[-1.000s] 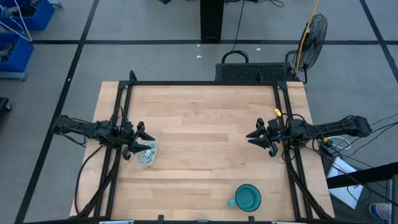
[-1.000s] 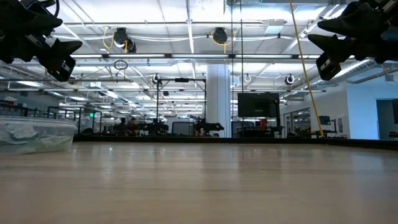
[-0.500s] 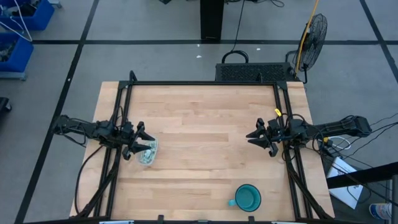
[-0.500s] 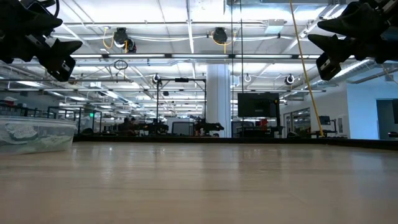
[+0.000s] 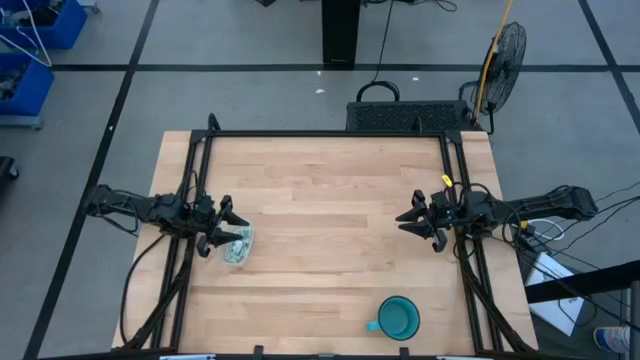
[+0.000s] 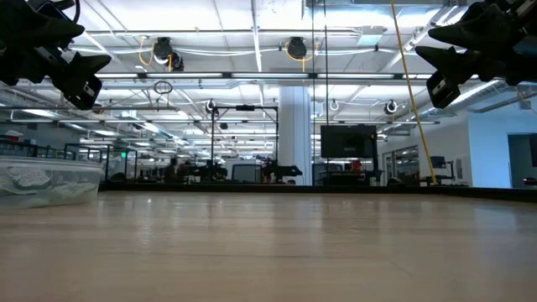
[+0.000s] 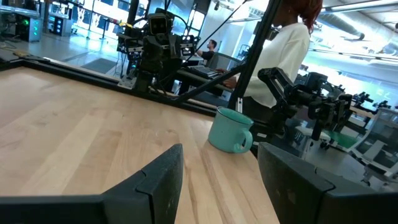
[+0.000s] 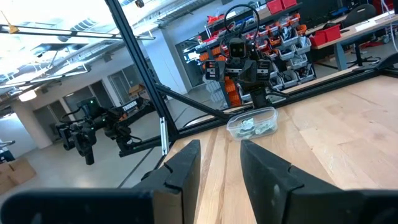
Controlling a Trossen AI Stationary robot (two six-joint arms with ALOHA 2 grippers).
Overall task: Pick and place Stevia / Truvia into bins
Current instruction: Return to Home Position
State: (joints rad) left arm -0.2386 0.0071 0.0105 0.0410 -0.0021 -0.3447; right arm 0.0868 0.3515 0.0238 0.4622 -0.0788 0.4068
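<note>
The clear tub rests on its base near the table's left side and holds pale green and white sachets. It also shows in the low view and in the right wrist view. No sachet lies on the bare wood. My left gripper hovers open, raised above the table just left of the tub, and points toward the right edge. My right gripper hovers open near the right side, pointing left toward the tub. Both hang high above the table in the low view.
A teal mug stands near the table's near right edge, also seen in the left wrist view. A black frame rims the table. Bare wood stretches between the two grippers. A person in a white top stands beyond the table.
</note>
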